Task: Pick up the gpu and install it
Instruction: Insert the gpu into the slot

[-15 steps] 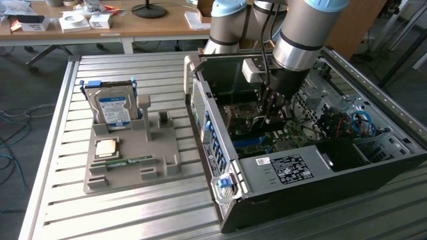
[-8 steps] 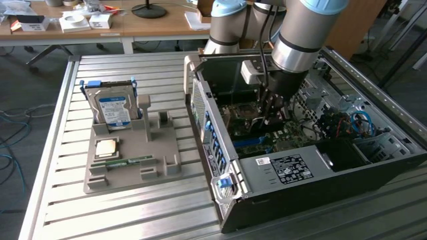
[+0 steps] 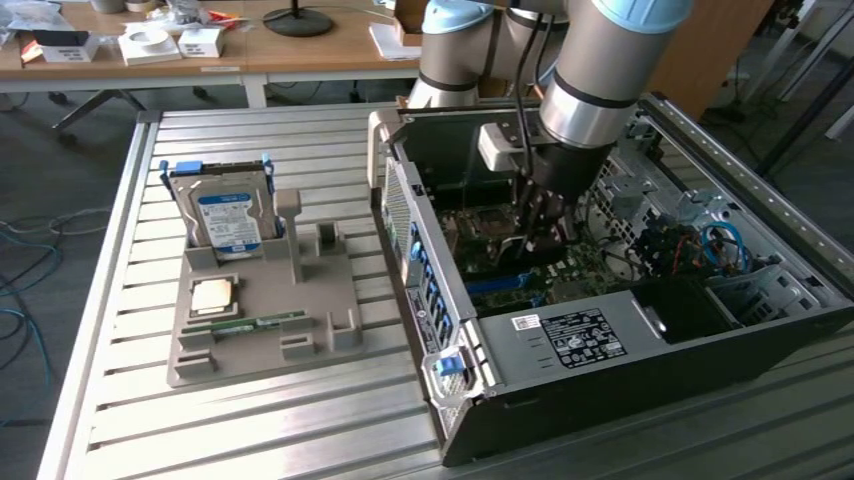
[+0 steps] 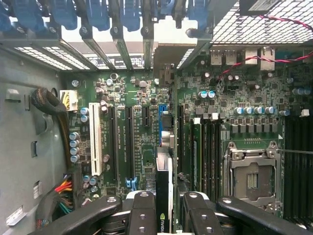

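My gripper (image 3: 539,238) reaches down into the open computer case (image 3: 627,350), over the motherboard. In the wrist view the gripper (image 4: 164,208) is shut on the gpu (image 4: 164,183). The gpu is a thin dark card seen edge-on between the two black fingers (image 4: 142,213), with a small green logo on its edge. It hangs upright over the green motherboard (image 4: 137,147), in line with a blue expansion slot (image 4: 164,117) and level with the row of rear slot covers (image 4: 146,49). Whether the card touches the slot I cannot tell.
A grey fixture (image 3: 267,310) at the exterior view's left holds a silver hard drive (image 3: 227,215), a processor chip (image 3: 214,295) and a green memory stick (image 3: 247,325). Inside the case are an open processor socket (image 4: 252,178), black memory slots (image 4: 205,156), cable bundles (image 4: 54,105) and drive bays (image 3: 721,250).
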Controlling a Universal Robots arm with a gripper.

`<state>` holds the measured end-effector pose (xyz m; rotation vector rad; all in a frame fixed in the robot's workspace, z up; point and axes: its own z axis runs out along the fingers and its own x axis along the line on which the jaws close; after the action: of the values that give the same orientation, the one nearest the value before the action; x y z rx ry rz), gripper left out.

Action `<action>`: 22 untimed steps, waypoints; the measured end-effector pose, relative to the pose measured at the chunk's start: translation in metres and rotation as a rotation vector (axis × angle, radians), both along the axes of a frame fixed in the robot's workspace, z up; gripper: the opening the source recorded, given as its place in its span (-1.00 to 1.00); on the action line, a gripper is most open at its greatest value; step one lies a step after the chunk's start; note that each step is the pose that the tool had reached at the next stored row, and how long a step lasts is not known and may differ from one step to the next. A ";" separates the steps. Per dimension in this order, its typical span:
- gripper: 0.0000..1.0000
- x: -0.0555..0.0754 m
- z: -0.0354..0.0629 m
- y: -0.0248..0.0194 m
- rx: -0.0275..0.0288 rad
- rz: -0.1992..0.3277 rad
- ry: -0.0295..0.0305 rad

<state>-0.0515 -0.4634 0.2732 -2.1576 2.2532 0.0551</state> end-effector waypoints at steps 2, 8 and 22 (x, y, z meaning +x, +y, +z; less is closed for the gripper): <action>-0.47 0.000 -0.0014 0.0000 0.0000 0.000 0.0001; -0.47 -0.002 -0.0016 0.0001 0.0001 0.000 -0.0001; -0.47 -0.007 -0.0016 -0.0015 0.0000 0.000 0.0000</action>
<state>-0.0581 -0.4649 0.2715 -2.1577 2.2532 0.0551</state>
